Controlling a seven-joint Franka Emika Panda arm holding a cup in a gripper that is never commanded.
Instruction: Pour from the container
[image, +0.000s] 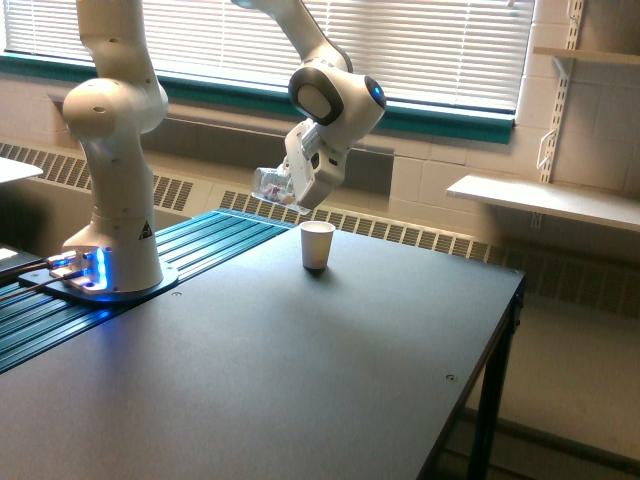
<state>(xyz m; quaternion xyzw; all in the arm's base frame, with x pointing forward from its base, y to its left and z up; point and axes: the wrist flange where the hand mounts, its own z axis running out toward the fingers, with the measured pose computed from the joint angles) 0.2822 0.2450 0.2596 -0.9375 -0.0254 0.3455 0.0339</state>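
Note:
The clear glass mug (272, 186) hangs in the air above the table, tipped well onto its side, with small coloured pieces faintly visible inside. My gripper (290, 190) is shut on it, its fingers mostly hidden behind the white hand. The mug sits up and to the exterior view's left of a small white paper cup (317, 245), which stands upright on the dark table (300, 380). The mug's mouth is close to the space above the cup's rim; I cannot see anything falling.
The arm's white base (110, 200) stands on a blue ribbed strip (200, 245) at the exterior view's left. The table's right edge (490, 360) drops to the floor. A wall shelf (545, 200) and blinds are behind.

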